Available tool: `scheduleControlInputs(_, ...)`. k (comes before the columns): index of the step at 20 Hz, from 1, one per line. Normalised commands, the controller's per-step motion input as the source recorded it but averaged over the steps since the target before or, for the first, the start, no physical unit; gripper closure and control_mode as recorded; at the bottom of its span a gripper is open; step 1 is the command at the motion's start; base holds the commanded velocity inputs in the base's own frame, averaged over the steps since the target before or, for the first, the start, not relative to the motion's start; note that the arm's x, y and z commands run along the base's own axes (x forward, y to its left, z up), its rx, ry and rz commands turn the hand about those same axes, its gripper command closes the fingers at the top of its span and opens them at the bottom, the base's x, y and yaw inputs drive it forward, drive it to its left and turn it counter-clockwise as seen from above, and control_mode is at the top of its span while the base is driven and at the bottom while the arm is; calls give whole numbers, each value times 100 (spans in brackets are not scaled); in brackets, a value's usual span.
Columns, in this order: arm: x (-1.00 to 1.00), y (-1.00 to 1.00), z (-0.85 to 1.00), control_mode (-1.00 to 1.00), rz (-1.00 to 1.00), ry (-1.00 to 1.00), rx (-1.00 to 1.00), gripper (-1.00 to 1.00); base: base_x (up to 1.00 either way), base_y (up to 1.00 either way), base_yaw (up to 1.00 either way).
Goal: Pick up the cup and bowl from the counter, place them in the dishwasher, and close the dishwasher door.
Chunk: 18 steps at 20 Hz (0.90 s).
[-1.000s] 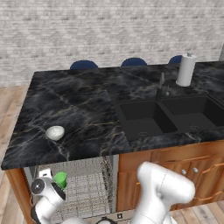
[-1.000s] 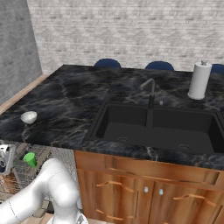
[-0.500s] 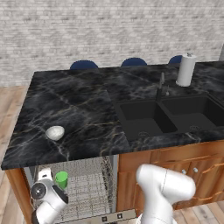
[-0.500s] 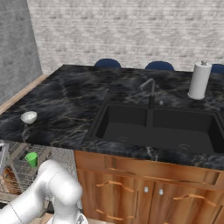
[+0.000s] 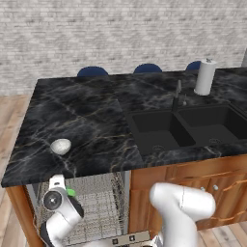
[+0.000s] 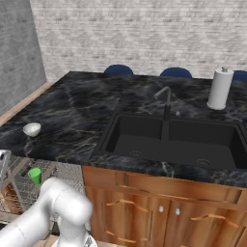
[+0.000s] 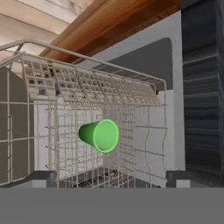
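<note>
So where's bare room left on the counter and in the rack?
Counter: wide bare slab between the bowl and sink. Rack: wire floor around the cup is free. Crowded spot: the faucet and paper-towel roll corner.

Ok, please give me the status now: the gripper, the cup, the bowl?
Gripper empty. Cup in the dishwasher rack, free. Bowl on the counter. Nothing blocking.

glossy white arm [image 5: 181, 210], dark round joints
</note>
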Motion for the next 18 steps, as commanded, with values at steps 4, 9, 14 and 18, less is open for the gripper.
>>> scheduleControlInputs(4, 0, -22, 69, -100, 0, 0, 6, -100, 0, 0, 0)
scheduleControlInputs(9, 0, -15, 60, -100, 0, 0, 4, -100, 0, 0, 0)
scheduleControlInputs(14, 5, 0, 43, -100, 0, 0, 0, -100, 0, 0, 0)
scheduleControlInputs(18, 12, -5, 48, -100, 0, 0, 0, -100, 0, 0, 0)
